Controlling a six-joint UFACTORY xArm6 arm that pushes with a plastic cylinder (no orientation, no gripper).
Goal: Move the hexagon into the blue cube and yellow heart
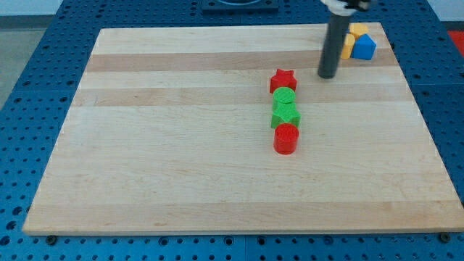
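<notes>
So nearest the view's bottom, a red cylinder (286, 138) sits mid-board, touching a green star-ish block (286, 117), then a green cylinder (285, 97), then a red star (283, 80). My tip (328, 75) is just a bare rod, touching nothing, right of the red star. At the board's top right corner, the blue cube (365, 47) and yellow heart (349, 43) touch.
</notes>
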